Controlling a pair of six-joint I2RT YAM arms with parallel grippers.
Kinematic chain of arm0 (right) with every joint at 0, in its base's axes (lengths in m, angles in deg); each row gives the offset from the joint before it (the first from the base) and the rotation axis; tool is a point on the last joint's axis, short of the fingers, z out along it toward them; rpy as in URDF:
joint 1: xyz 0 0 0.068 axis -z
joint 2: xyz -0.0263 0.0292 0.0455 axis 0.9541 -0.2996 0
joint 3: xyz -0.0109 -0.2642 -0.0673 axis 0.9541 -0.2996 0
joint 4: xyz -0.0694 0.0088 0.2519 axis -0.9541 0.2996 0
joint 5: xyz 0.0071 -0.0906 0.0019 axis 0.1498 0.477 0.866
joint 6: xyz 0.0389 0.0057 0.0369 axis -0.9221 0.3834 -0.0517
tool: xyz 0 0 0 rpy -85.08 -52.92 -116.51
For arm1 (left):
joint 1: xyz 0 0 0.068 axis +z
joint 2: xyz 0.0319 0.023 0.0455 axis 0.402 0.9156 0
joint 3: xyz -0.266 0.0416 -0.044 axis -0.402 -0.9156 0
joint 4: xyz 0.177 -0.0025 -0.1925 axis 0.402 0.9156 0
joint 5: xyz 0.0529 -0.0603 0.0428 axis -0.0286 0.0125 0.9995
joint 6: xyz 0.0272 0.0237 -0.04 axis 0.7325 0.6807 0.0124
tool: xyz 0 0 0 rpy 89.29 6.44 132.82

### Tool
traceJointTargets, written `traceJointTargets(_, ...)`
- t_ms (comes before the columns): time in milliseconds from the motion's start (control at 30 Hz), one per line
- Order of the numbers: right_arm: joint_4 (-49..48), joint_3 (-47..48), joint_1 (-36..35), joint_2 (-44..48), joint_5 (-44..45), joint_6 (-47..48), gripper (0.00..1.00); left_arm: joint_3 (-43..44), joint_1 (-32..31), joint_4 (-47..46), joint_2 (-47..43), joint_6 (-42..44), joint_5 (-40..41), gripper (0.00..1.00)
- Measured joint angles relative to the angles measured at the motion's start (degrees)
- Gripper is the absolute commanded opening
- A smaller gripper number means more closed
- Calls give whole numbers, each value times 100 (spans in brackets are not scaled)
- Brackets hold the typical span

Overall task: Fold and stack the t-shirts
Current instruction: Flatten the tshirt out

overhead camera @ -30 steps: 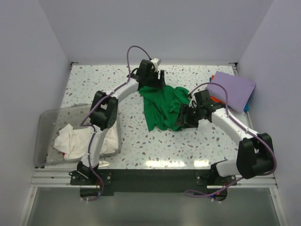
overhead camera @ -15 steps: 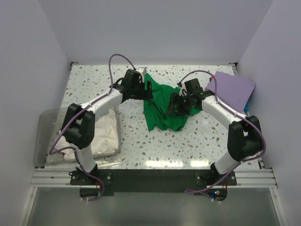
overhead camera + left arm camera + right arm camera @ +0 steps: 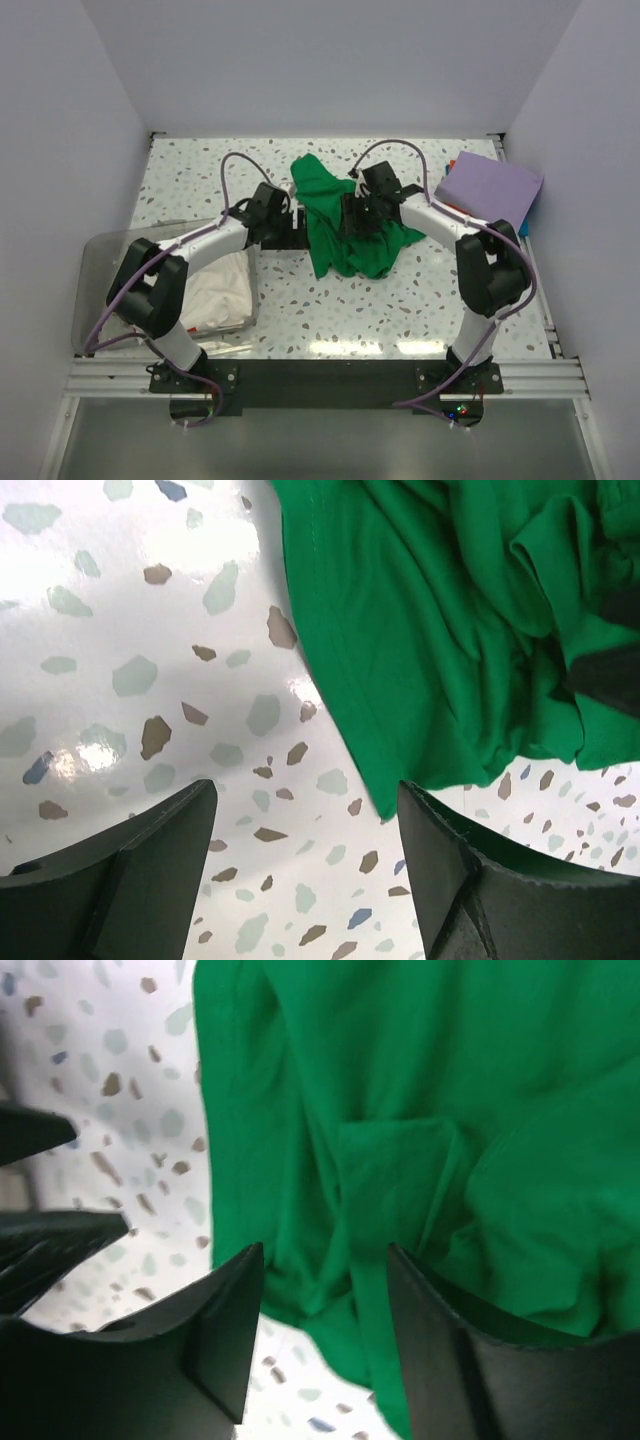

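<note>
Two grippers with parted jaws work at one crumpled green shirt at mid-table. On the left gripper the fingers stand wide apart with only bare speckled table between them. The shirt's hem runs ahead of these jaws and slants down toward the right-hand finger. Its lowest corner lies just beside that fingertip, and whether they touch cannot be told.

On the right gripper the jaws are likewise apart. Folded green cloth fills the gap between them and the space ahead, but the wrist view does not settle whether the tips touch it. Left of these jaws the shirt's edge gives way to table, with dark fingers at the frame's rim.

From above, the two grippers face each other across the shirt's left part, the left one beside the cloth and the right one over it. A purple shirt, folded flat, lies well to the right of the right jaws at the far corner. White shirts sit bunched in a clear bin behind the left jaws.
</note>
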Motion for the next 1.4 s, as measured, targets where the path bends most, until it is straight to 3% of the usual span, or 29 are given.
traceJointTargets(300, -76, 527, -282, -682, 721, 501, 45, -262, -9, 17, -205, -20, -37, 77)
traceJointTargets(733, 98, 1108, -564, -1174, 1937, 966, 40, -313, -179, 92, -240, -9, -146, 69)
traceJointTargets(1100, 221, 1145, -568, -1329, 2227, 1010, 31, -313, -278, 151, -240, -9, -155, 69)
traceJointTargets(1300, 313, 1174, -568, -1307, 2179, 938, 13, -260, -452, 214, -149, 50, -168, 69)
traceJointTargets(1400, 372, 1178, -568, -1274, 2127, 863, 12, -61, -673, 308, 70, 122, -179, 69)
